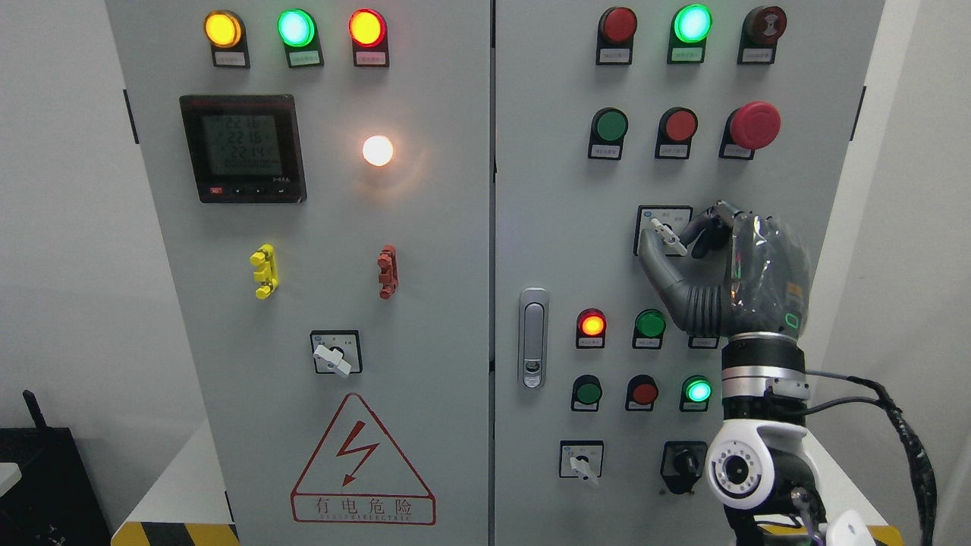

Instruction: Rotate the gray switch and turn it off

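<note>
We find the right hand (721, 265) pinching the gray switch (667, 235) lever between thumb and fingers (702, 224). We advise rotating at the wrist, keeping the pinch centred.

Cabinet (425, 303) is painted pale gray. Lamps up top are lit amber (222, 29), green (296, 28) and red-orange (367, 28). Warning triangle (362, 462) lower left is outlined red. Right hand (709, 258) is finished dark gray, against the white-handled gray switch (664, 231).
</note>
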